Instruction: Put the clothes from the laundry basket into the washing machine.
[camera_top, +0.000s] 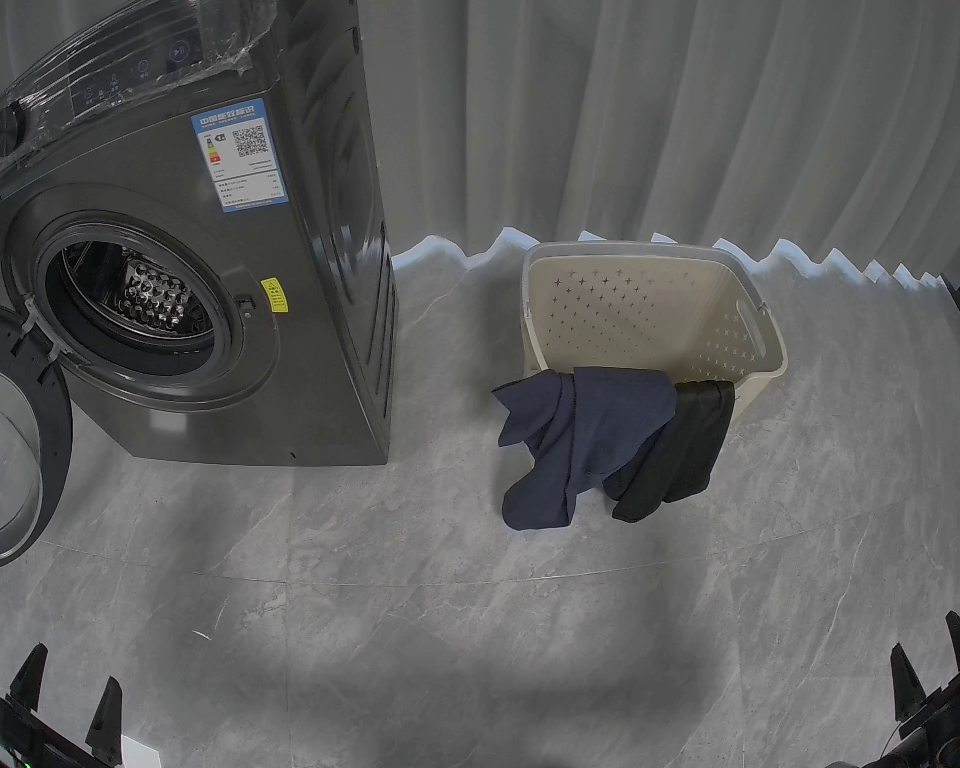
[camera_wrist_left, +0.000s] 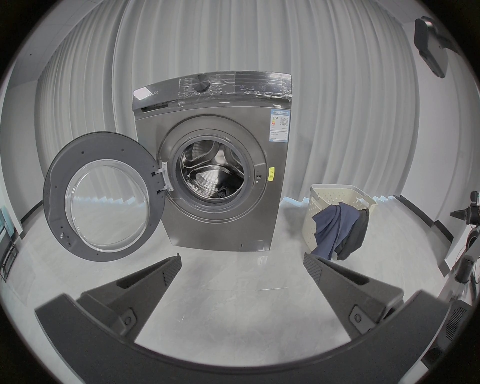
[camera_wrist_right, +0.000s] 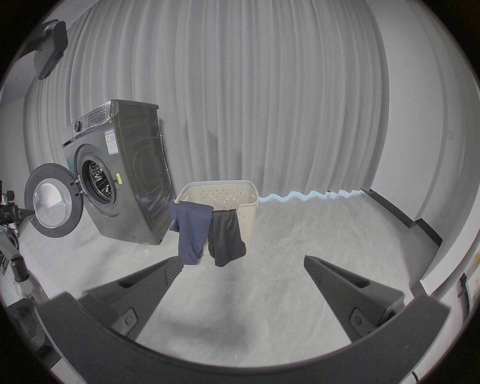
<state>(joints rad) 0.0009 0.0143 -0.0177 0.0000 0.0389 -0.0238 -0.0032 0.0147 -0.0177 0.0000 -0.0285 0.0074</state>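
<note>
A cream laundry basket (camera_top: 745, 310) stands on the floor to the right of a grey washing machine (camera_top: 300, 300). A navy garment (camera_top: 585, 430) and a black garment (camera_top: 685, 445) hang over the basket's front rim. The machine's round door (camera_top: 25, 450) is swung open and its drum (camera_top: 150, 295) is exposed. In the left wrist view a dark item (camera_wrist_left: 222, 190) lies inside the drum. My left gripper (camera_top: 65, 695) is low at the near left, open and empty. My right gripper (camera_top: 935, 660) is low at the near right, also open and empty. Both are far from the basket.
White curtains (camera_top: 650, 110) hang behind the machine and basket. Grey marble floor (camera_top: 400, 620) stretches bare between me and the basket. The open door sticks out at the left of the machine.
</note>
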